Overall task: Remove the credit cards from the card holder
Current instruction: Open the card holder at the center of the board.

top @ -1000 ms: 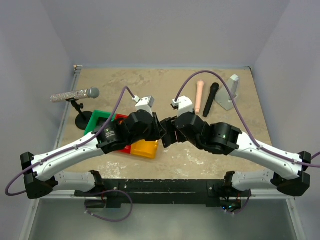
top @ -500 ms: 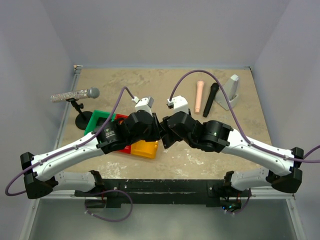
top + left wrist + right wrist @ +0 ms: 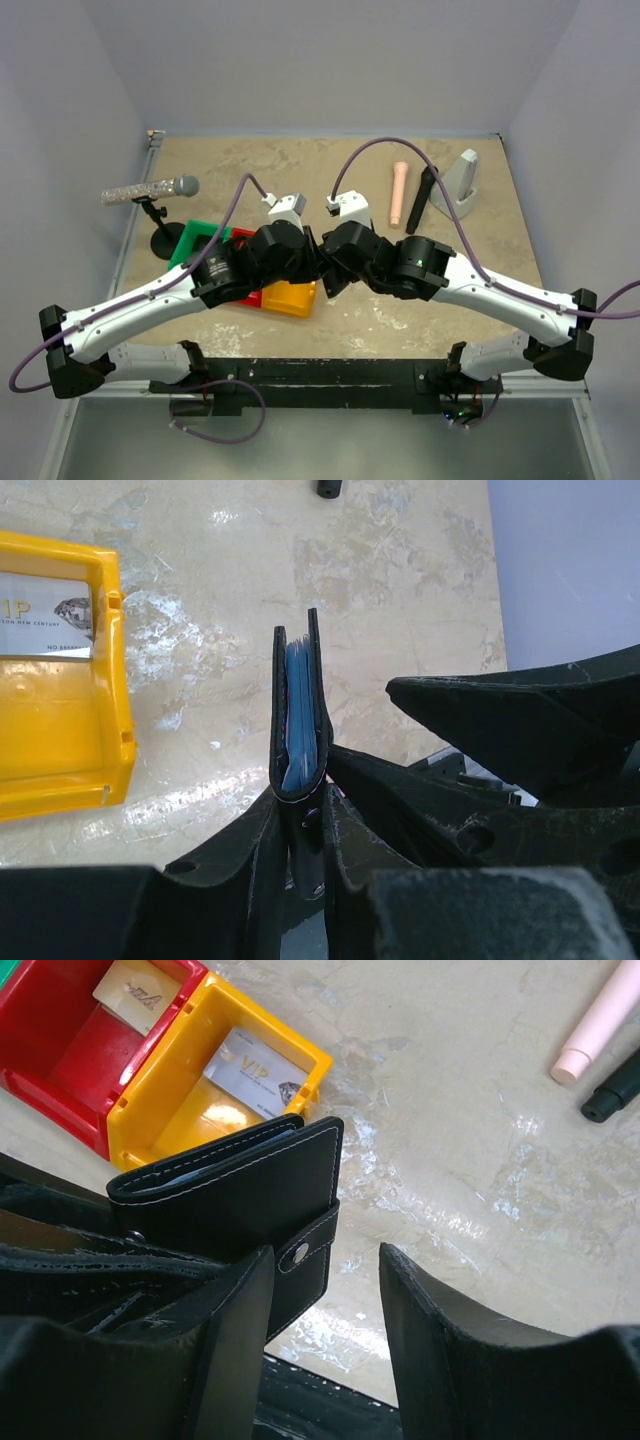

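Observation:
My left gripper [image 3: 303, 805] is shut on the card holder [image 3: 300, 710], a black wallet held on edge above the table, with blue showing between its faces. In the right wrist view the card holder [image 3: 240, 1190] is folded, and its snap tab [image 3: 305, 1250] hangs toward my right gripper [image 3: 325, 1260]. That gripper is open, one finger beside the tab and bare table showing in the gap. A silvery grey credit card [image 3: 255, 1073] lies in the yellow bin [image 3: 170, 1110]. A tan card [image 3: 135, 990] lies in the red bin [image 3: 60, 1050].
The joined green [image 3: 200, 240], red and yellow bins sit under the left arm. A microphone on a stand [image 3: 150, 190] is at the far left. A pink cylinder [image 3: 400, 193], a black microphone [image 3: 425, 200] and a grey wedge [image 3: 462, 183] lie at the back right.
The right arm has swung left toward the wallet and its jaws have narrowed. The left arm and the wallet have stayed put.

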`<action>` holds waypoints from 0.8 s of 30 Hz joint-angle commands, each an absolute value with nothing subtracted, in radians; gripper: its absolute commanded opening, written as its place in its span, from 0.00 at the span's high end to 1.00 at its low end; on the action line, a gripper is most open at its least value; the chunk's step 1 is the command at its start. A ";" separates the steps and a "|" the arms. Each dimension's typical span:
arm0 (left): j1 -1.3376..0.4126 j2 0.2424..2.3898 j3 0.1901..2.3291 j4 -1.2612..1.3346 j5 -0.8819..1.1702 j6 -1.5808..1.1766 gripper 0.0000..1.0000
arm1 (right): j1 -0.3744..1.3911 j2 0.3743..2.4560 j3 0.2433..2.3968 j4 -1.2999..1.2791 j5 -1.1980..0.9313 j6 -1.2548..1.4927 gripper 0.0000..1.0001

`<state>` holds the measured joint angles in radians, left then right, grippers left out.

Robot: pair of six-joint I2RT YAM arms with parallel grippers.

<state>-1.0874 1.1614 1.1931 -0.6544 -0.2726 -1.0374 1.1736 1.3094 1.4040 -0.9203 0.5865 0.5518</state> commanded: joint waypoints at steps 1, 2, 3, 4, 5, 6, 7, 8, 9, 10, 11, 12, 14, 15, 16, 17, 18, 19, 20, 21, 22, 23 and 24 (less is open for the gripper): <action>-1.092 1.106 1.204 -0.574 -0.235 -1.058 1.00 | 1.178 1.345 1.446 -0.979 0.638 0.574 0.51; -1.092 1.106 1.204 -0.574 -0.235 -1.058 1.00 | 1.178 1.351 1.450 -0.985 0.638 0.575 0.52; -1.092 1.103 1.203 -0.571 -0.235 -1.058 1.00 | 1.178 1.358 1.453 -0.989 0.638 0.575 0.54; -1.092 1.100 1.204 -0.572 -0.236 -1.058 1.00 | 1.178 1.362 1.456 -0.992 0.640 0.575 0.56; -1.092 1.098 1.204 -0.572 -0.236 -1.057 1.00 | 1.178 1.365 1.456 -0.994 0.638 0.575 0.57; -1.092 1.098 1.204 -0.571 -0.235 -1.057 1.00 | 1.178 1.368 1.457 -0.996 0.638 0.575 0.59; -1.092 1.097 1.204 -0.571 -0.235 -1.057 1.00 | 1.178 1.371 1.459 -0.997 0.638 0.574 0.60; -1.092 1.095 1.203 -0.569 -0.233 -1.055 1.00 | 1.178 1.373 1.462 -0.999 0.637 0.572 0.62; -1.092 1.097 1.203 -0.569 -0.233 -1.055 1.00 | 1.178 1.376 1.462 -1.000 0.637 0.574 0.63; -1.092 1.094 1.203 -0.566 -0.232 -1.055 1.00 | 1.178 1.379 1.462 -1.003 0.637 0.572 0.64; -1.092 1.094 1.203 -0.568 -0.232 -1.055 1.00 | 1.178 1.382 1.465 -1.006 0.640 0.572 0.66; -1.092 1.094 1.203 -0.566 -0.232 -1.055 1.00 | 1.178 1.384 1.463 -1.008 0.640 0.572 0.67; -1.092 1.092 1.201 -0.566 -0.232 -1.055 1.00 | 1.177 1.388 1.463 -1.011 0.641 0.572 0.70; -1.092 1.089 1.201 -0.565 -0.232 -1.055 1.00 | 1.177 1.390 1.465 -1.012 0.640 0.571 0.71; -1.092 1.089 1.201 -0.563 -0.232 -1.055 1.00 | 1.177 1.393 1.462 -1.014 0.638 0.571 0.74; -1.092 1.088 1.201 -0.563 -0.232 -1.055 1.00 | 1.175 1.394 1.462 -1.015 0.640 0.569 0.76; -1.092 1.088 1.200 -0.561 -0.232 -1.055 1.00 | 1.177 1.396 1.463 -1.017 0.638 0.569 0.78; -1.092 1.088 1.200 -0.561 -0.230 -1.054 1.00 | 1.177 1.399 1.463 -1.017 0.637 0.569 0.80; -1.092 1.086 1.200 -0.560 -0.230 -1.055 1.00 | 1.175 1.401 1.463 -1.017 0.634 0.569 0.82; -1.092 1.085 1.198 -0.560 -0.230 -1.055 1.00 | 1.177 1.402 1.463 -1.019 0.634 0.569 0.84; -1.092 1.086 1.197 -0.560 -0.230 -1.055 1.00 | 1.177 1.402 1.465 -1.019 0.632 0.569 0.86; -1.092 1.083 1.197 -0.558 -0.230 -1.055 1.00 | 1.175 1.404 1.463 -1.019 0.630 0.569 0.88; -1.092 1.083 1.195 -0.558 -0.230 -1.057 1.00 | 1.177 1.404 1.463 -1.020 0.629 0.571 0.90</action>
<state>-1.0866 1.1515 1.1797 -0.6598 -0.2733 -1.0374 1.1889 1.3857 1.4548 -0.9493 0.5808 0.5705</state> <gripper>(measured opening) 0.216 0.134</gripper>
